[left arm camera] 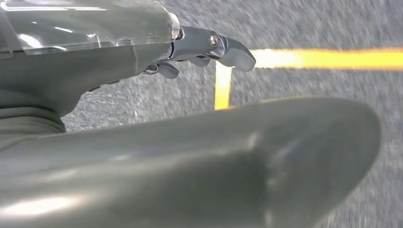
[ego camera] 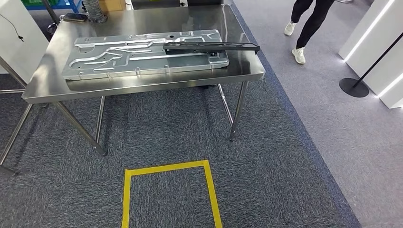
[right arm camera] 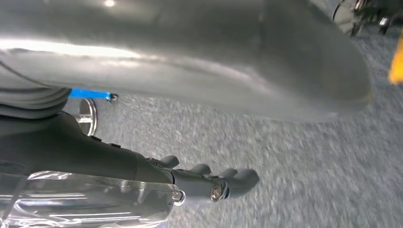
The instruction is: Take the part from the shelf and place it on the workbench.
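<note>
The steel surface (ego camera: 142, 84) stood ahead, and on it lay a big silver stamped plate (ego camera: 145, 53). Across that plate's right end rested the long black part (ego camera: 211, 46), its far tip poking just past the plate's right edge. So the part was already down on the surface, by the look of it.

Both arms hung low. The left hand (left arm camera: 209, 50) carried nothing, its fingers slightly curled and apart over the grey carpet (left arm camera: 304, 23), close to a corner of the yellow tape (left arm camera: 223, 80). The right hand (right arm camera: 209, 183) was empty too, fingers loosely extended side by side above the carpet.

In the head view, that tape made a marked box on the floor, in front of the surface. A person's legs (ego camera: 306, 26) were off beyond the surface's right corner, near a black stanchion base (ego camera: 353, 87).

Judging from this, placing looked finished and the step in hand was standing clear. If another part were wanted, the next move would call for turning toward the shelf, with both hands free.
</note>
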`<state>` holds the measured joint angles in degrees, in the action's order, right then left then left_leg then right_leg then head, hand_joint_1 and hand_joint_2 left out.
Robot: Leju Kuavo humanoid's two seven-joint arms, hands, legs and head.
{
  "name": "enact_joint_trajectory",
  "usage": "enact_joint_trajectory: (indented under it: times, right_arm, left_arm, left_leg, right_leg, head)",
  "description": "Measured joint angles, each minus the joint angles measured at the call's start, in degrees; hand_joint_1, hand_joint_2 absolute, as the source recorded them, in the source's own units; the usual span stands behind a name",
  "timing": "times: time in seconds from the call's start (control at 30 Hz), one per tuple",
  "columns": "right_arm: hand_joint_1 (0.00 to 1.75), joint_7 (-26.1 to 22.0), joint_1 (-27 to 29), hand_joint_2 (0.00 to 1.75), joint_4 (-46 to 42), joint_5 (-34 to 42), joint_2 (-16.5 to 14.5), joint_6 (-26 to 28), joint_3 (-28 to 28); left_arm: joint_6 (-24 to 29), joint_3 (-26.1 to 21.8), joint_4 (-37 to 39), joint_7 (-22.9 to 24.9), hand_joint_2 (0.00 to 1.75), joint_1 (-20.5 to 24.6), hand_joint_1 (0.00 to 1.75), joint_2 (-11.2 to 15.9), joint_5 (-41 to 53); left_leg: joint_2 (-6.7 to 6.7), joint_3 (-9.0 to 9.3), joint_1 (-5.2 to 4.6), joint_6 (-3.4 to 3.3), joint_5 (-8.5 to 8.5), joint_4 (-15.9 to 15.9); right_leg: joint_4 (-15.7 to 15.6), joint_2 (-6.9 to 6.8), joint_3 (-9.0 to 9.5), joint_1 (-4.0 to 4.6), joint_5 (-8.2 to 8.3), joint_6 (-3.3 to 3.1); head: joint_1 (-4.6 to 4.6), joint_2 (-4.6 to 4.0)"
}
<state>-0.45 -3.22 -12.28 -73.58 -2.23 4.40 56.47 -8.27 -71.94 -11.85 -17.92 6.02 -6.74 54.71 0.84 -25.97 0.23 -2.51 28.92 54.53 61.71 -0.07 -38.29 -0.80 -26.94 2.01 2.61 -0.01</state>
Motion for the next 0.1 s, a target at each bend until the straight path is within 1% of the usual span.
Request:
enact_joint_trajectory:
  times: [0.03,0.07,0.1]
  right_arm:
    - [0.00,-0.47,-0.06,0.00,0.02,-0.21,-0.02,-0.13,-0.11]
    - [0.00,-0.78,-0.13,0.00,0.03,-0.38,-0.03,-0.35,-0.25]
    - [0.00,-0.93,-0.17,0.00,0.04,-0.45,-0.02,-0.45,-0.31]
  left_arm:
    - [0.20,-0.17,0.00,0.08,0.00,-0.04,0.00,0.03,-0.21]
    - [0.42,-0.29,0.00,0.11,0.00,-0.09,0.00,0.05,-0.32]
    - [0.52,-0.35,0.00,0.13,0.00,-0.14,0.00,0.05,-0.39]
  left_leg:
    - [-0.01,-1.01,-0.09,-0.22,-0.77,0.05]
    - [0.01,-2.10,-0.20,-0.29,-1.55,0.17]
    - [0.02,-2.65,-0.26,-0.31,-1.95,0.23]
  right_leg:
    - [3.61,0.00,-0.79,-0.03,-3.30,0.14]
    - [7.46,-0.01,-1.37,-0.07,-5.65,0.28]
    - [9.61,-0.01,-1.70,-0.08,-6.89,0.37]
  head:
    - [0.00,0.01]
    - [0.00,0.01]
    - [-0.01,0.01]
